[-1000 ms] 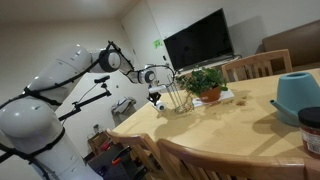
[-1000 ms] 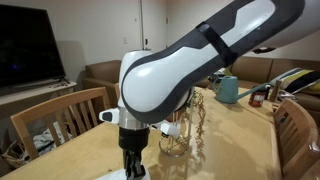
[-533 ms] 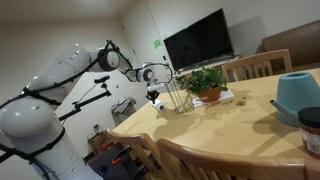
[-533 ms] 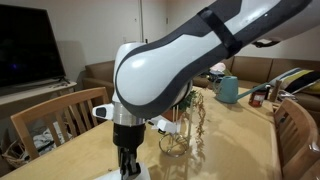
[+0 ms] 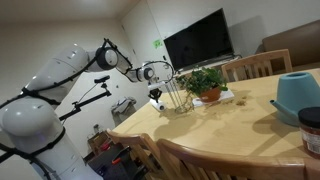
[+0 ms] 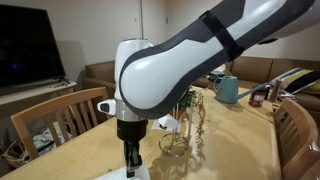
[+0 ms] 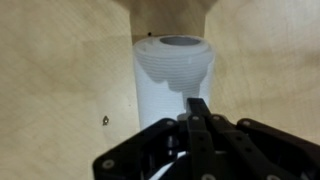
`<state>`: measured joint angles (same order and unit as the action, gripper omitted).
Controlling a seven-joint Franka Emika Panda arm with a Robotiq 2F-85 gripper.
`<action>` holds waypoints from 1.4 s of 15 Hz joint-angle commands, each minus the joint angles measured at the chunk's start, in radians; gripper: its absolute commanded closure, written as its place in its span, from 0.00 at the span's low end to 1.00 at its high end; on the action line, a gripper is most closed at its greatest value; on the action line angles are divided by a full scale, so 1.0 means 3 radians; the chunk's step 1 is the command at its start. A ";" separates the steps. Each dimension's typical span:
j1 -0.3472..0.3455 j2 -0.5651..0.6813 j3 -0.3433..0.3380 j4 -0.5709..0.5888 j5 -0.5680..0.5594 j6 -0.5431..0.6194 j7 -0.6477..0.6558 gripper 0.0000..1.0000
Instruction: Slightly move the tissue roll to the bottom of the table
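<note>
On the bare table [image 7: 60, 100], close to its robot-side edge, the roll [image 7: 172, 85] lies on its side. The gripper [image 7: 196, 104] hangs over it, jaws pinched together and holding nothing. Best to push low and slow — a high shove would likely roll it. Whether the fingers touch paper is unclear — in both exterior views the roll shows, but any contact can't be made out.

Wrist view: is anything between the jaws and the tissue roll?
Nothing. In the wrist view the gripper, jaws together, overlaps the tissue roll directly, with only bare table on either side. Whether they touch, I cannot tell.
</note>
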<state>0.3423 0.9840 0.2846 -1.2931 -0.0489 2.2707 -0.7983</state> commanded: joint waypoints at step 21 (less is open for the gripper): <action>0.0025 0.0241 -0.0023 0.0315 -0.0212 -0.0202 0.0204 0.99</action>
<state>0.3500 1.0564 0.2776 -1.1985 -0.1125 2.2099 -0.7371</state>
